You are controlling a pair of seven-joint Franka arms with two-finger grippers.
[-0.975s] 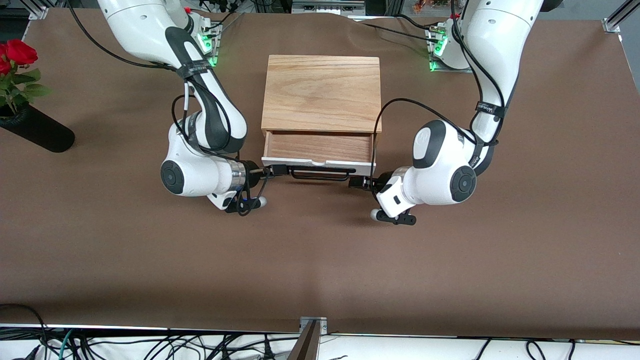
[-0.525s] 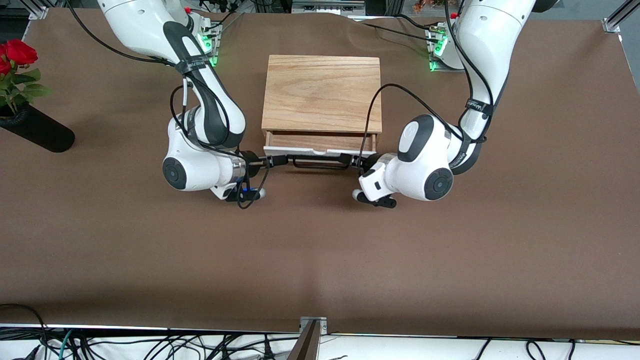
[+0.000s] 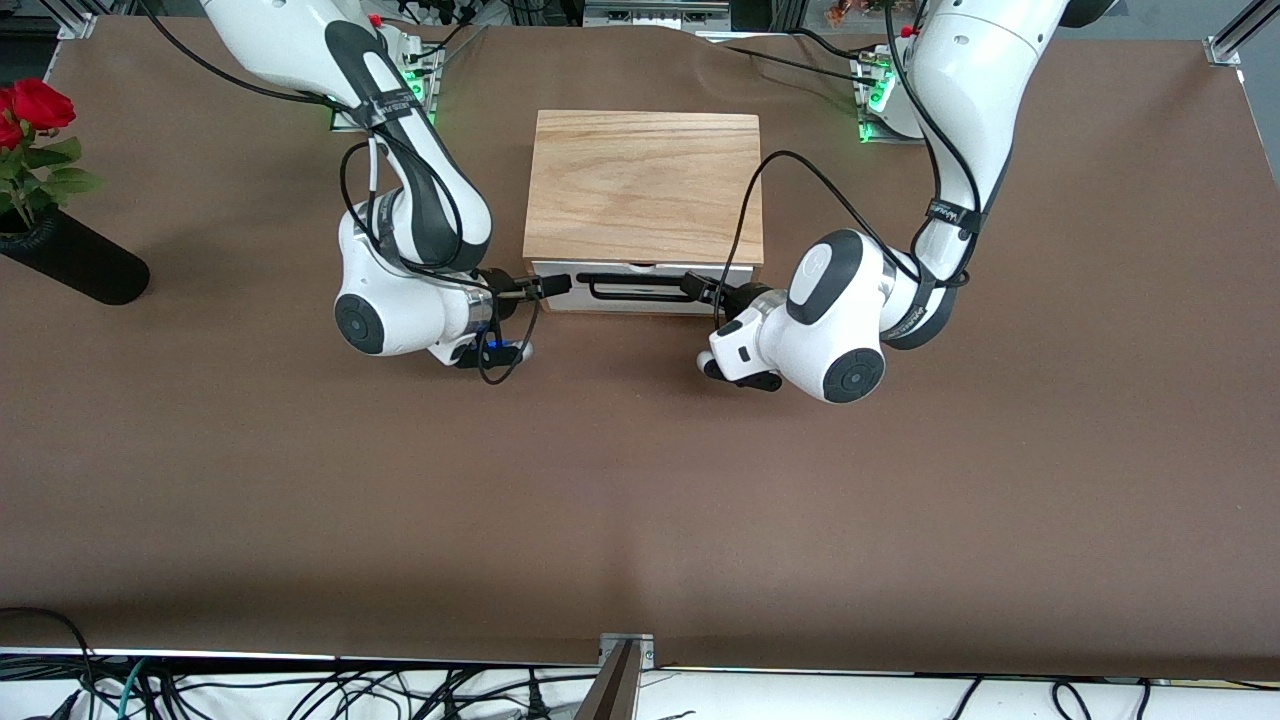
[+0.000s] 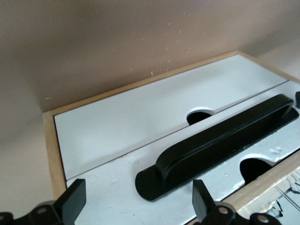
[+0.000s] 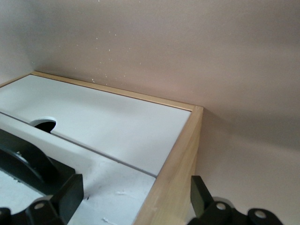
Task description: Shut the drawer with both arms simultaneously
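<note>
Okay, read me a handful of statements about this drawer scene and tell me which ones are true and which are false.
1. The drawer sits pushed into the wooden box. True.
2. The left gripper has its fingers clamped on the black handle. False: its fingers are open, at the drawer front.
3. The right gripper is at the drawer front's end toward the right arm. True.
4. A vase of red roses stands on top of the box. False: it stands on the table, toward the right arm's end.

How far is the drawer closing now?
Nearly done: the drawer sits pushed into the box, white front level with the frame. In hand: the left tool and right tool, both open, are at its front. Left: pulling both arms away.
</note>
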